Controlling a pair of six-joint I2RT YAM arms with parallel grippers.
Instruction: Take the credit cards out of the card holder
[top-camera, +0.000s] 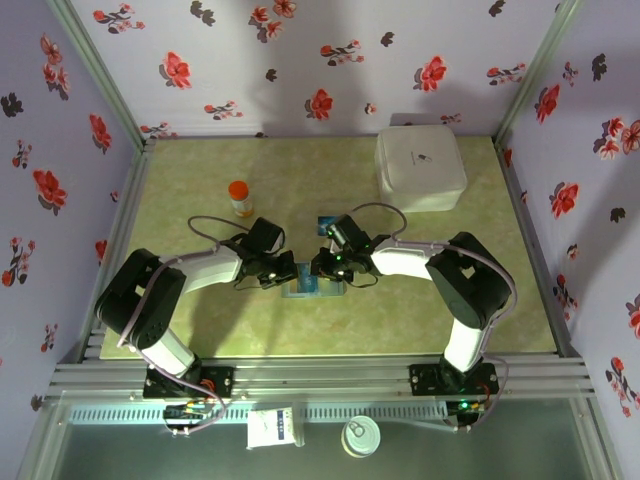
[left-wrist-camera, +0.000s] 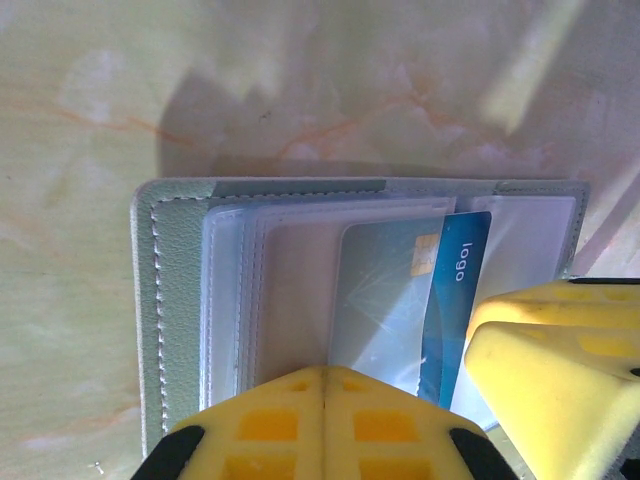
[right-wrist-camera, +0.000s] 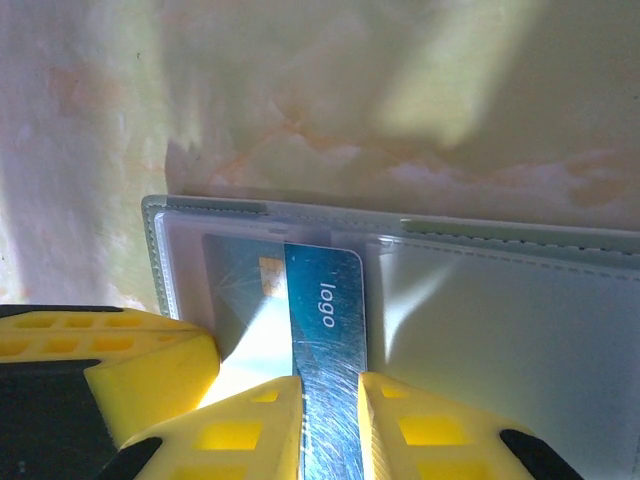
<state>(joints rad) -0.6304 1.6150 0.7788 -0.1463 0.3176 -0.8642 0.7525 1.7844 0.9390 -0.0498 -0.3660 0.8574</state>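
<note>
Flowered wallpaper walls close in a pale green marbled desk (top-camera: 200, 170). From the top view, a white box (top-camera: 420, 168) sits at the far right and an orange bottle (top-camera: 241, 197) at the far left, both well apart from the work. The two arms meet mid-desk over the card holder (top-camera: 318, 290), left hand (top-camera: 283, 275) and right hand (top-camera: 322, 268) close together.

In the left wrist view, the card holder (left-wrist-camera: 180, 300) lies open and flat. The left hand (left-wrist-camera: 325, 385) has its fingers shut together on the holder's near edge, apparently pinning it down. A blue card (left-wrist-camera: 452, 300) marked "logo" stands partly out of a clear sleeve.

In the right wrist view, the right hand (right-wrist-camera: 330, 385) is part open, its fingers either side of the blue card (right-wrist-camera: 325, 300), whose far end is inside the sleeve of the card holder (right-wrist-camera: 500, 300).

To do this well, I judge the pull should run straight along the card's length, in line with the sleeve mouth, slow and level. The left hand should bear down so the holder neither slides nor folds.
</note>
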